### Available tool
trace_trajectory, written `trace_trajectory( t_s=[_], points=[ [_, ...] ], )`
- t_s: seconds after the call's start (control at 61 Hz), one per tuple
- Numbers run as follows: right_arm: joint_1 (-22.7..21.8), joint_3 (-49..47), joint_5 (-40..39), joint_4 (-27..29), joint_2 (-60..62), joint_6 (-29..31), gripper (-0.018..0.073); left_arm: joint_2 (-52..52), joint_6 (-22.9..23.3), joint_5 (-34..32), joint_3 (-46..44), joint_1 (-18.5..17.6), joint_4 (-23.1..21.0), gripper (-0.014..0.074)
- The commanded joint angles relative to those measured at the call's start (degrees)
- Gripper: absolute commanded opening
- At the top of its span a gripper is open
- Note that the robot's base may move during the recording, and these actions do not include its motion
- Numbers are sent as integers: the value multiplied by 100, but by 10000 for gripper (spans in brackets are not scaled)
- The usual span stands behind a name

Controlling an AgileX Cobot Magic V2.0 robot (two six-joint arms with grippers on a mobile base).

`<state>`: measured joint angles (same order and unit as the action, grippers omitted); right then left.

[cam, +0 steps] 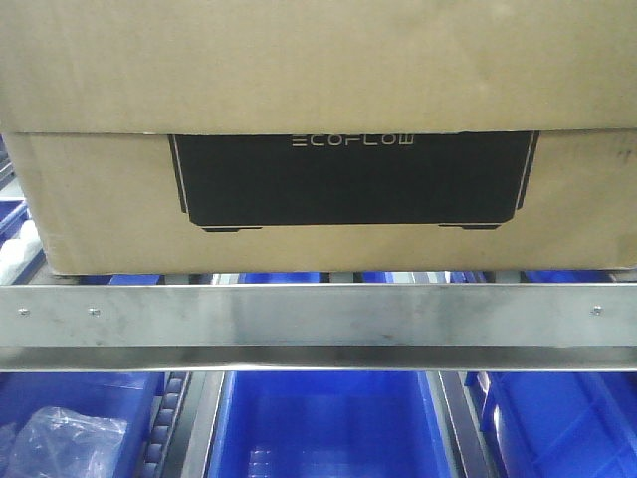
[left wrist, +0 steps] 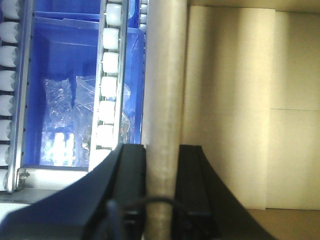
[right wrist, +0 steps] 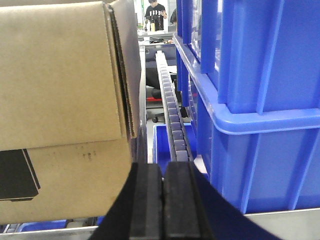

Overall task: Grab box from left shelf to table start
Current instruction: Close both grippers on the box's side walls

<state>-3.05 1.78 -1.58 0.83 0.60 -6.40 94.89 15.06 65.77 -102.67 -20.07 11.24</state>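
Note:
The box (cam: 318,80), a wide brown carton with a black ECOFLOW panel, rests on the left shelf behind its steel front rail (cam: 318,319). In the left wrist view, a cardboard edge of the box (left wrist: 162,75) runs upright between the black fingers of my left gripper (left wrist: 162,147), which is shut on it. The right wrist view shows my right gripper (right wrist: 162,165) shut with nothing between its pads, just to the right of the box's (right wrist: 60,75) right corner. The table is out of view.
Blue bins (cam: 328,428) sit below the rail, one holding a plastic bag (cam: 60,438). A stack of blue bins (right wrist: 265,100) stands close on the right of the box. A roller track (right wrist: 172,110) runs back between them. Another roller track (left wrist: 107,75) crosses a bin of bagged parts.

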Motion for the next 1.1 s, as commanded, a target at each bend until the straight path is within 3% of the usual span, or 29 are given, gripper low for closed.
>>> trace_trajectory(
  t_s=[0.0, 0.77, 0.967, 1.081],
  points=[
    [-34, -20, -520, -48, 21, 57, 18, -246, 29, -265, -196, -11, -41, -85],
    [-28, -48, -510, -83, 21, 61, 18, -246, 29, -265, -196, -11, -41, -85],
    [-28, -1374, 1643, -83, -304, 56, 18, -246, 29, -265, -196, -11, -41, -85],
    [-28, -2173, 2424, -83, -802, 122, 18, -246, 29, -265, -196, -11, -41, -85]
  ],
)
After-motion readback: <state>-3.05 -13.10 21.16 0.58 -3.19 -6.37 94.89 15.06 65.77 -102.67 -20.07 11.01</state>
